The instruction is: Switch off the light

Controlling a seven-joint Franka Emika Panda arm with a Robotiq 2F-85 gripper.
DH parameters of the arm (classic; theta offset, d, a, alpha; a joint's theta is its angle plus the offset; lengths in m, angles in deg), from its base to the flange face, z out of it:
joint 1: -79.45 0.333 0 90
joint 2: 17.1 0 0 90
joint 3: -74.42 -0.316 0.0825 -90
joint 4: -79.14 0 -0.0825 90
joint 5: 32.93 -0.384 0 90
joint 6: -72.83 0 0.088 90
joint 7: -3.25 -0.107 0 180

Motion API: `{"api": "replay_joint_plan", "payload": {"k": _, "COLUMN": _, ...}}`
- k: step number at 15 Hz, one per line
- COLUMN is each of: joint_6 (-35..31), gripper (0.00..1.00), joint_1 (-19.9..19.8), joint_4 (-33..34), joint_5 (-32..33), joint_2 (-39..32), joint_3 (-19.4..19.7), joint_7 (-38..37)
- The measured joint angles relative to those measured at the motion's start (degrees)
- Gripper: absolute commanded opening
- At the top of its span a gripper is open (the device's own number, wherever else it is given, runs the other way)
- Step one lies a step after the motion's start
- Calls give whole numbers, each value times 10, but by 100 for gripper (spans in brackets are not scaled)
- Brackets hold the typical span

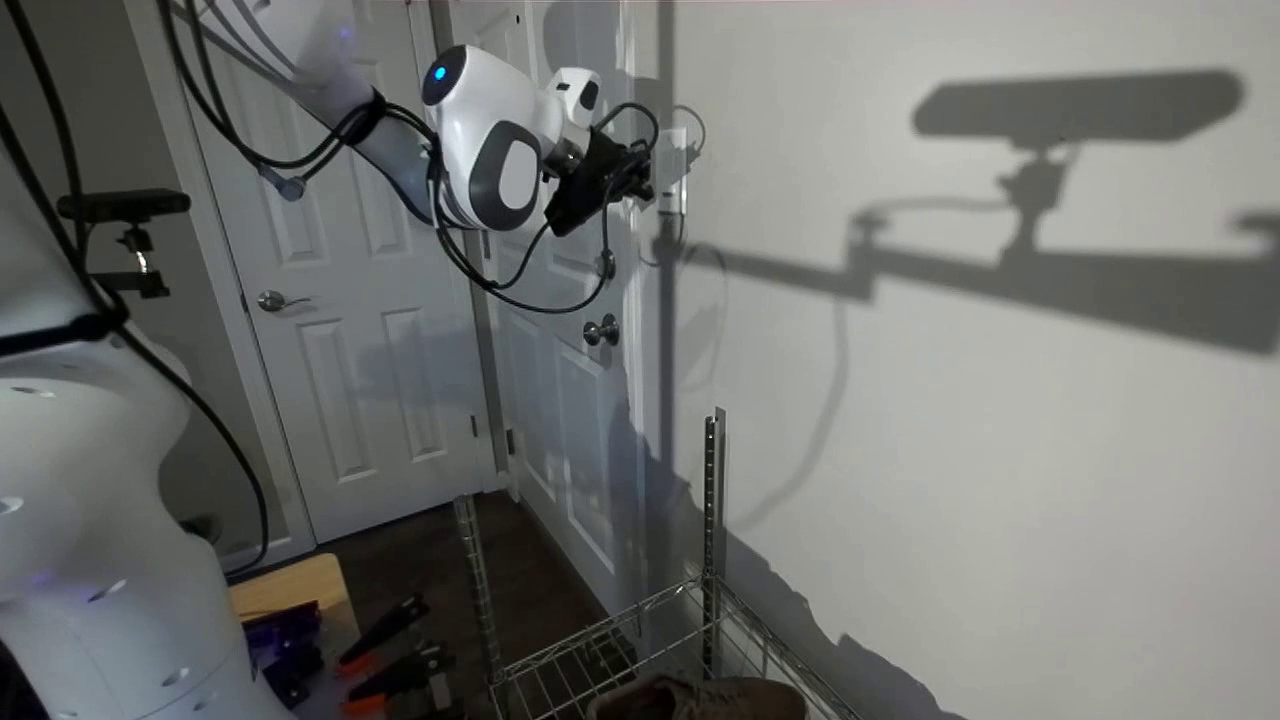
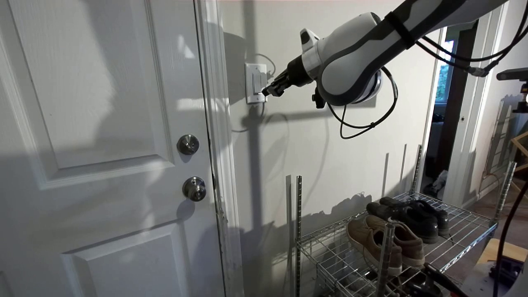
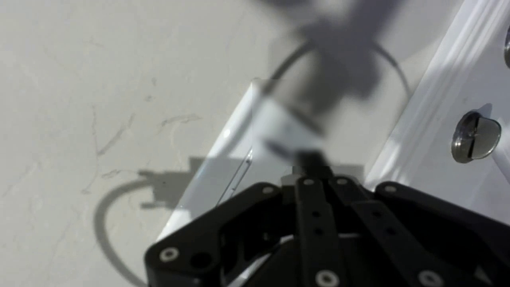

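The light's switch is a white rectangular plate with a paddle [image 2: 250,82] on the wall beside the door frame. The plate also shows edge-on in an exterior view [image 1: 676,195], and tilted in the wrist view [image 3: 217,167]. No lamp is in view. My gripper [image 2: 268,91] is shut and empty, its tips at the lower right part of the plate. In an exterior view the gripper [image 1: 640,180] is right at the wall. In the wrist view the black fingers [image 3: 314,165] lie together over part of the plate; their tips are blurred. I cannot tell whether they touch the paddle.
A white door with a deadbolt [image 2: 188,144] and a knob [image 2: 194,189] stands left of the plate. A wire shelf [image 2: 330,264] with brown shoes [image 2: 375,243] and black shoes [image 2: 416,218] stands below the arm. Arm shadows fall on the wall. Cables hang from the arm.
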Motion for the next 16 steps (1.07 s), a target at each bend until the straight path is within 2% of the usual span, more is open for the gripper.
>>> {"api": "replay_joint_plan", "payload": {"k": 10, "joint_6": 0, "gripper": 4, "joint_1": -111, "joint_4": 14, "joint_5": -1, "joint_2": -5, "joint_3": -117, "joint_7": 0}}
{"api": "replay_joint_plan", "payload": {"k": 16, "joint_6": 0, "gripper": 4, "joint_1": -214, "joint_4": 45, "joint_5": -17, "joint_2": -6, "joint_3": -206, "joint_7": 0}}
